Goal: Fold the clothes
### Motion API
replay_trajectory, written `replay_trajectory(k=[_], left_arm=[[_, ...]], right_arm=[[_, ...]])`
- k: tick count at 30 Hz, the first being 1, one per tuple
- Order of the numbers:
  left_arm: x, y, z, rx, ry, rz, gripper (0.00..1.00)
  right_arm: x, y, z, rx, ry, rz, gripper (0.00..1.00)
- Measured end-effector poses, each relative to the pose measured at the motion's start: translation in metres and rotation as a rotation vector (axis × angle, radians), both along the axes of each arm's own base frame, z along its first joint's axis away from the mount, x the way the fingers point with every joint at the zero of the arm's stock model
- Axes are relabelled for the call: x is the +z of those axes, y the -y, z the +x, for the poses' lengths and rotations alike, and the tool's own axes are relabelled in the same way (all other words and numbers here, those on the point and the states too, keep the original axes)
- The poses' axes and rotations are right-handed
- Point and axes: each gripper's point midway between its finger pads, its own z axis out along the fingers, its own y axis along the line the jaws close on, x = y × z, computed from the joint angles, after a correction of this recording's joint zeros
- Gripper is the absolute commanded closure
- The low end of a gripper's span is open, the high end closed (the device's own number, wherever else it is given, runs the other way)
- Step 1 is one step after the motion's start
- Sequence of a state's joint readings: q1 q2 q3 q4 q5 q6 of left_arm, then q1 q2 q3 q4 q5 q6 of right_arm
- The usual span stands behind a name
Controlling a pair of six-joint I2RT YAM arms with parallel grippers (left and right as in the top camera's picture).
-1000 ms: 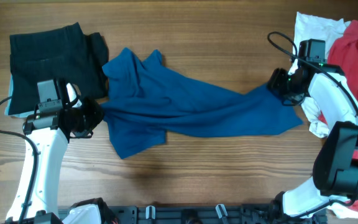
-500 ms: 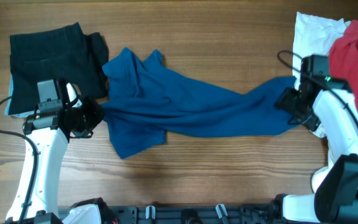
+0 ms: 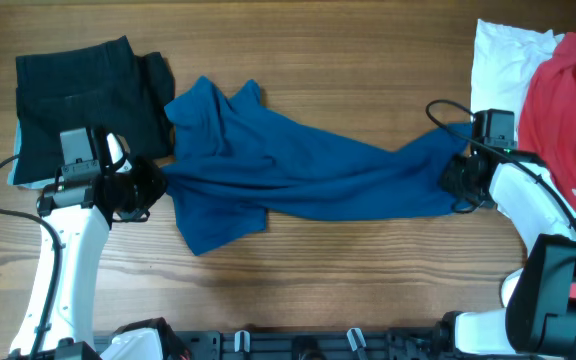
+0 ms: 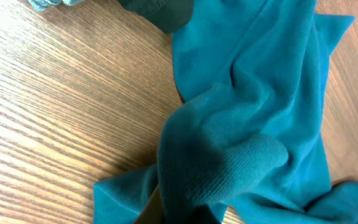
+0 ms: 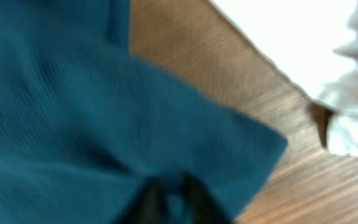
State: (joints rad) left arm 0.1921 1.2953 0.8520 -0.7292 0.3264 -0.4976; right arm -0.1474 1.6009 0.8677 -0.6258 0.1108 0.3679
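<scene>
Wood-grain tabletop (image 3: 368,280) fills the overhead view, and the blue shirt (image 3: 298,175) lies crumpled across its middle, stretched out sideways. A black garment (image 3: 78,95) sits touching the shirt's upper left edge. A white garment (image 3: 498,70) lies just beyond the shirt's right end, with a red garment (image 3: 568,120) partly on top of it. The left gripper (image 3: 151,187) is at the shirt's left edge and the right gripper (image 3: 458,182) at its right end.

From the left wrist, the blue shirt (image 4: 247,124) bunches up over bare tabletop (image 4: 55,112); the gripper is pressed together on a gathered fold of it.

From the right wrist, blurred, the right gripper (image 5: 171,196) pinches the blue shirt (image 5: 73,106), its dark fingers (image 5: 148,200) close together with cloth between; the white garment (image 5: 278,37) lies apart from the shirt's corner.
</scene>
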Motion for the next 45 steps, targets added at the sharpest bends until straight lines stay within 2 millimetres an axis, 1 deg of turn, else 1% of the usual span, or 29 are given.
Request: replay_trajectory(k=[1,2,3,5,7,11,13,15,16,17,18,19,20,21,24,26,27,28,29,30,32,34,35,37,38,40,41,43,45], left_arm=[[0.000,0.000,0.000,0.000,0.000,0.000,0.96],[0.000,0.000,0.000,0.000,0.000,0.000,0.96],[0.000,0.000,0.000,0.000,0.000,0.000,0.96],[0.000,0.000,0.000,0.000,0.000,0.000,0.96],[0.000,0.000,0.000,0.000,0.000,0.000,0.96],[0.000,0.000,0.000,0.000,0.000,0.000,0.96],[0.000,0.000,0.000,0.000,0.000,0.000,0.96],[0.000,0.000,0.000,0.000,0.000,0.000,0.96],[0.000,0.000,0.000,0.000,0.000,0.000,0.96],[0.000,0.000,0.000,0.000,-0.001,0.000,0.96],[0.000,0.000,0.000,0.000,0.000,0.000,0.96],[0.000,0.000,0.000,0.000,0.000,0.000,0.96],[0.000,0.000,0.000,0.000,0.000,0.000,0.96],[0.000,0.000,0.000,0.000,0.000,0.000,0.96],[0.000,0.000,0.000,0.000,0.000,0.000,0.96],[0.000,0.000,0.000,0.000,0.000,0.000,0.96],[0.000,0.000,0.000,0.000,0.000,0.000,0.96],[0.000,0.000,0.000,0.000,0.000,0.000,0.96],[0.000,0.000,0.000,0.000,0.000,0.001,0.96],[0.000,0.000,0.000,0.000,0.000,0.001,0.96],[0.000,0.000,0.000,0.000,0.000,0.000,0.96],[0.000,0.000,0.000,0.000,0.000,0.000,0.96],[0.000,0.000,0.000,0.000,0.000,0.000,0.96],[0.000,0.000,0.000,0.000,0.000,0.000,0.96],[0.000,0.000,0.000,0.000,0.000,0.000,0.96],[0.000,0.000,0.000,0.000,0.000,0.000,0.96],[0.000,0.000,0.000,0.000,0.000,0.000,0.96],[0.000,0.000,0.000,0.000,-0.001,0.000,0.96],[-0.001,0.000,-0.001,0.000,-0.005,-0.001,0.96]], right_arm=[[-0.001,-0.001,-0.002,0.004,-0.010,0.003,0.82],[-0.001,-0.001,-0.003,0.008,-0.014,0.006,0.54],[-0.001,-0.001,-0.003,0.016,-0.014,0.005,0.29],[0.000,-0.001,0.003,0.016,0.009,0.005,0.22],[0.002,0.000,0.009,0.021,0.037,-0.002,0.22],[0.003,0.004,0.016,0.019,0.062,-0.026,0.23],[0.000,0.006,0.017,0.017,0.057,-0.031,0.23],[-0.010,0.006,0.015,0.016,0.031,-0.031,0.23],[-0.016,0.006,0.013,0.017,0.009,-0.027,0.27],[-0.019,0.006,0.014,0.017,0.001,-0.026,0.37],[-0.019,0.006,0.014,0.018,0.000,-0.025,0.52],[-0.020,0.005,0.015,0.019,0.001,-0.020,0.72],[-0.020,0.003,0.016,0.024,0.001,-0.013,0.86],[-0.020,0.002,0.017,0.030,-0.002,-0.007,0.96],[-0.020,0.000,0.004,0.030,-0.069,0.000,0.96],[-0.015,-0.002,-0.021,0.027,-0.187,0.014,0.95],[-0.008,-0.004,-0.039,0.026,-0.273,0.026,0.91],[-0.002,-0.005,-0.046,0.025,-0.306,0.032,0.86],[0.008,-0.005,-0.048,0.028,-0.322,0.037,0.84],[0.020,-0.006,-0.043,0.031,-0.310,0.041,0.82],[0.040,-0.008,-0.030,0.060,-0.264,0.054,0.72],[0.053,-0.010,-0.019,0.086,-0.218,0.065,0.70],[0.055,-0.011,-0.018,0.093,-0.210,0.069,0.70],[0.055,-0.012,-0.012,0.107,-0.190,0.075,0.69],[0.054,-0.011,-0.005,0.111,-0.166,0.073,0.68],[0.049,-0.010,0.008,0.113,-0.128,0.070,0.54],[0.044,-0.010,0.013,0.117,-0.125,0.070,0.52],[0.035,-0.010,0.011,0.113,-0.154,0.079,0.52],[0.027,-0.012,0.000,0.110,-0.221,0.093,0.50]])
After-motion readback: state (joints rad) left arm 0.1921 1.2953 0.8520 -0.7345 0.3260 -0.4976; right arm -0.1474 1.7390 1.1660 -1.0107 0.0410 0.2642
